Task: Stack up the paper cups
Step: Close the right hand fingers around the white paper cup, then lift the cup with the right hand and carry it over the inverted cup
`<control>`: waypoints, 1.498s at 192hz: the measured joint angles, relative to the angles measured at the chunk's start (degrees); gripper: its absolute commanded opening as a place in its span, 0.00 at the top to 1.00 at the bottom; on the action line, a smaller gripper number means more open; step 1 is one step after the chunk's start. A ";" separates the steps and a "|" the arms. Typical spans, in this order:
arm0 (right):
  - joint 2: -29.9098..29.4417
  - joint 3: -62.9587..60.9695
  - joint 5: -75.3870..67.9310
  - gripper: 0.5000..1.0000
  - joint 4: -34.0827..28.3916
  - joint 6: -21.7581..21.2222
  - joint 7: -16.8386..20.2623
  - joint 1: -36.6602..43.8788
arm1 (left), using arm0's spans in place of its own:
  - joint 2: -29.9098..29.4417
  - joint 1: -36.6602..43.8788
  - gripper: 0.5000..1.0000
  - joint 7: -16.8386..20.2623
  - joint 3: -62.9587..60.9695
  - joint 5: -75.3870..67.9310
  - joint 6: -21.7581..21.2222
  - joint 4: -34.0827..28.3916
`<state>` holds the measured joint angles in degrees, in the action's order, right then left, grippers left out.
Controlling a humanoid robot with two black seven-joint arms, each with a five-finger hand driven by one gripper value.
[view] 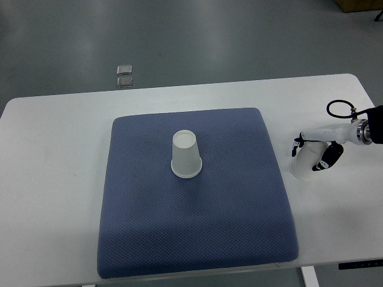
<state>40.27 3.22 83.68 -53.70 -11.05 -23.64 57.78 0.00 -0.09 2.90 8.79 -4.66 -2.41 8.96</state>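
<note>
A white paper cup [186, 155] stands upside down near the middle of the blue mat [197, 227]. A second white paper cup [305, 165] stands on the white table to the right of the mat, also bottom up. My right hand [314, 152] reaches in from the right edge and has its fingers wrapped around this second cup. The cup still rests on the table. My left arm does not show.
The white table [54, 179] carries the mat; its far edge runs along the top, its front edge along the bottom. Two small floor sockets [124, 76] lie on the grey floor beyond the table. A black cable loop [338, 109] sits at my right wrist.
</note>
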 measured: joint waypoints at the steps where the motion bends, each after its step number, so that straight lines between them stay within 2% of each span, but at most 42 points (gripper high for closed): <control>1: -0.01 0.00 -0.06 0.40 0.00 -0.01 0.00 0.00 | 0.00 0.00 0.00 0.00 0.00 0.00 0.00 0.00; 19: -0.08 0.00 -0.97 0.44 0.00 -0.16 0.00 -0.03 | 0.00 0.00 0.00 0.00 0.00 0.00 0.00 0.00; 39: -0.13 0.00 -1.20 0.55 0.10 -0.18 0.00 -0.05 | 0.00 0.00 0.00 0.00 0.00 0.00 0.00 0.00; 66: -0.18 0.00 -1.19 0.61 0.39 -0.19 0.00 -0.20 | 0.00 0.00 0.00 0.00 0.00 0.00 0.00 0.00; 150: 0.12 -0.49 -1.14 0.61 0.68 -0.41 0.00 0.61 | 0.00 0.00 0.00 0.00 0.00 0.00 0.00 0.00; 181: 0.36 -0.51 -1.22 0.61 0.70 -0.95 0.00 3.28 | 0.00 0.00 0.00 0.00 0.00 0.00 0.00 0.00; 241: 0.56 -0.51 -1.22 0.61 -0.08 -6.61 -0.08 13.76 | 0.00 0.00 0.00 0.00 0.00 0.00 0.00 0.00; 287: -1.00 -0.44 -1.05 0.61 -3.77 -11.31 -0.08 23.25 | 0.00 0.00 0.00 0.00 0.00 0.00 0.00 0.00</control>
<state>39.27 2.78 82.62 -57.47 -22.36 -23.73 81.03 0.00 -0.09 2.90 8.79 -4.66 -2.41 8.96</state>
